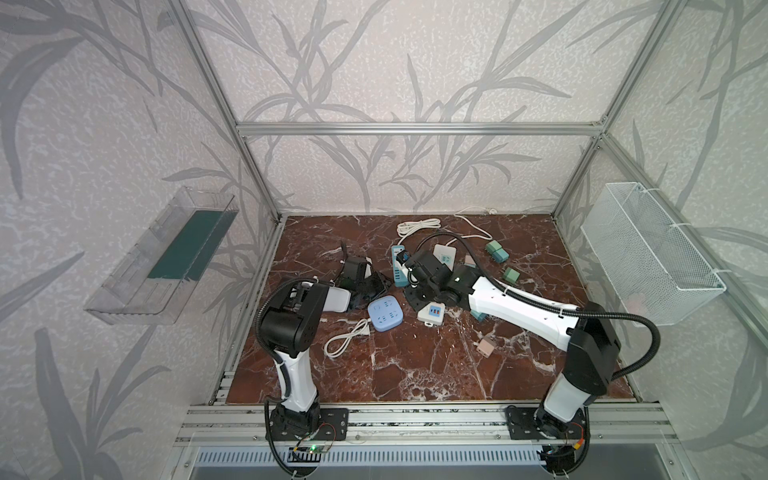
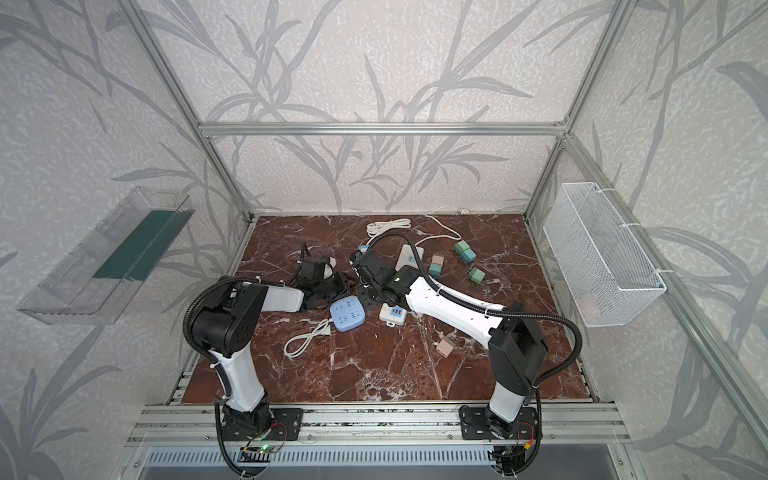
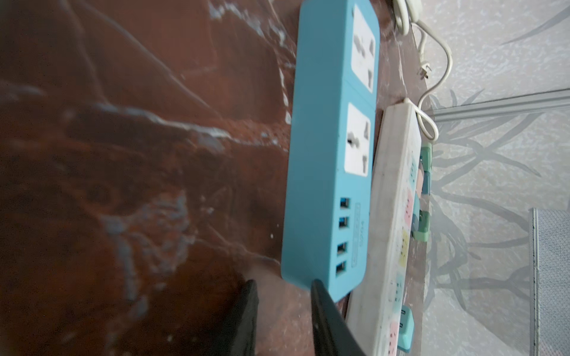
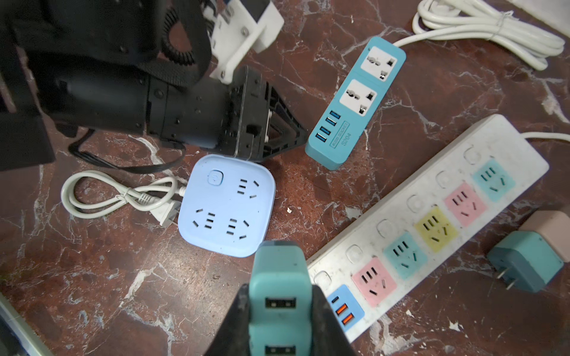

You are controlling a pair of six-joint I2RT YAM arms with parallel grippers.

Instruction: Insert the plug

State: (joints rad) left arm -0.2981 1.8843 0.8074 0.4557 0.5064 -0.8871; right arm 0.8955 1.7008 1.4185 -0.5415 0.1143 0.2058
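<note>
Right gripper (image 4: 280,308) clamps the teal USB charger (image 4: 279,277); left gripper (image 4: 303,137) jaws narrow, empty, at the blue power strip (image 4: 354,104) end. We'd flag misaligned prongs shoving an unbraced strip

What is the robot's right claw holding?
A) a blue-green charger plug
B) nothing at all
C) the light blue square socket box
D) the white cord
A: the right wrist view shows the right gripper closed on both sides of the blue-green charger plug, whose USB holes face the camera.
</note>
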